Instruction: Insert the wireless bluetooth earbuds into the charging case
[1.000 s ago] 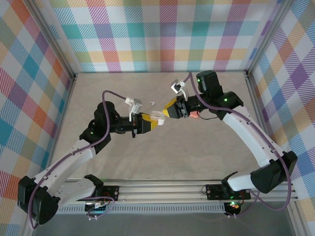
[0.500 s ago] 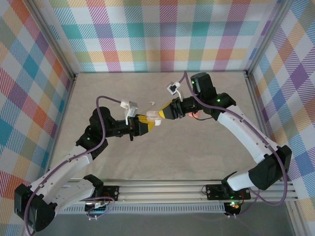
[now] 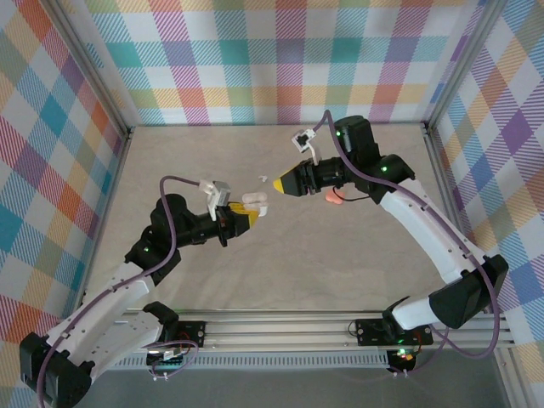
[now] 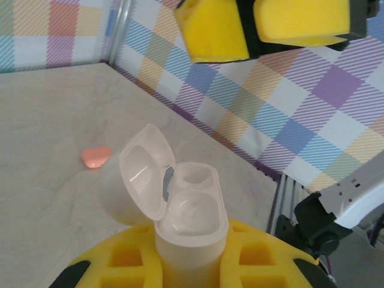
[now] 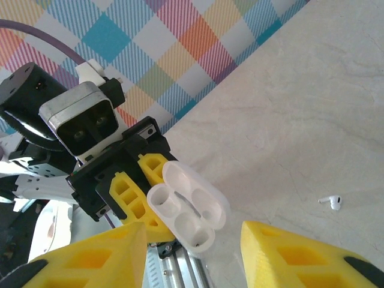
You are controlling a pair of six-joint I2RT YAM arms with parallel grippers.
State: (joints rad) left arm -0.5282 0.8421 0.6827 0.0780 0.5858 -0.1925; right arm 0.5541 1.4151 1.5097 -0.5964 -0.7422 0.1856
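The small white stemmed earbud (image 5: 332,201) lies on the pale tabletop (image 3: 195,161). Seen from above, it is near one o'clock of the white pebble-shaped charging case (image 4: 192,210), whose lid is flipped open over two empty wells. The left gripper (image 3: 244,218) clamps the case upright. The right gripper (image 3: 283,184), fingers spread and empty, hangs at the bud's three o'clock. It should pinch the bud's head, line the stem up with a well, and press gently.

The charging case (image 4: 191,210) is smooth white plastic, a bit shiny and a little see-through. The left gripper (image 4: 192,255) has yellow fingers (image 4: 282,264) that look like soft, matt foam. The tiny earbud (image 5: 330,201) is glossy white plastic. The table (image 4: 48,108) is pale, smooth and dull, like stone. The frame rails (image 3: 280,327) are bare metal.
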